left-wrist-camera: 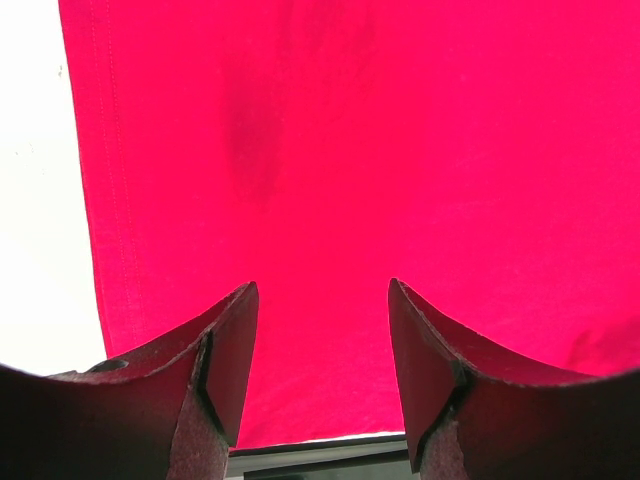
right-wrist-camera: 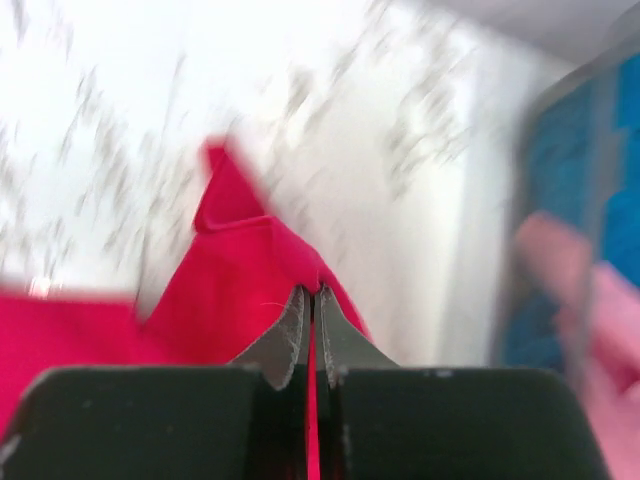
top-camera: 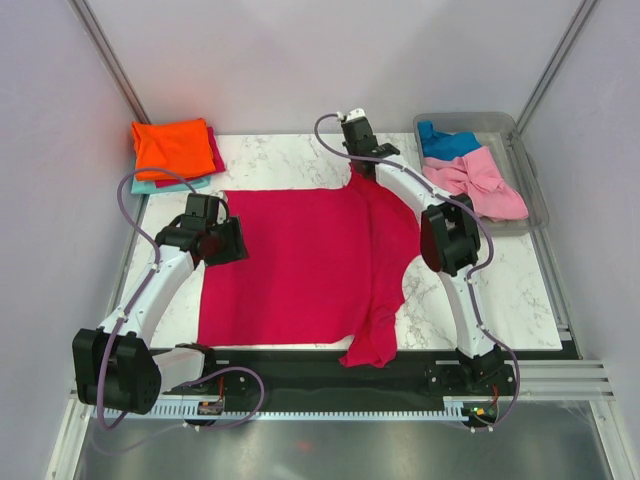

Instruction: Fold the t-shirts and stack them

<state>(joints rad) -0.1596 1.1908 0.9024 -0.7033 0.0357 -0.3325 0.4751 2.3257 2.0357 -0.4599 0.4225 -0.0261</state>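
Observation:
A crimson-pink t-shirt (top-camera: 300, 265) lies spread on the marble table, one part hanging over the front edge. My right gripper (top-camera: 362, 172) is shut on a fold of the shirt at its far edge, and the cloth shows pinched between the fingers in the right wrist view (right-wrist-camera: 313, 292). My left gripper (top-camera: 232, 243) is open and empty, just above the shirt's left side; the left wrist view shows the shirt (left-wrist-camera: 380, 150) between its fingers (left-wrist-camera: 232, 340). Folded orange (top-camera: 172, 145), crimson and teal shirts are stacked at the far left. A blue shirt (top-camera: 447, 143) and a light pink shirt (top-camera: 482, 182) lie in the tub.
The clear grey plastic tub (top-camera: 530, 170) stands at the far right of the table. The marble table (top-camera: 270, 160) is bounded by pale walls on three sides. A black rail (top-camera: 300, 372) with cables runs along the front edge.

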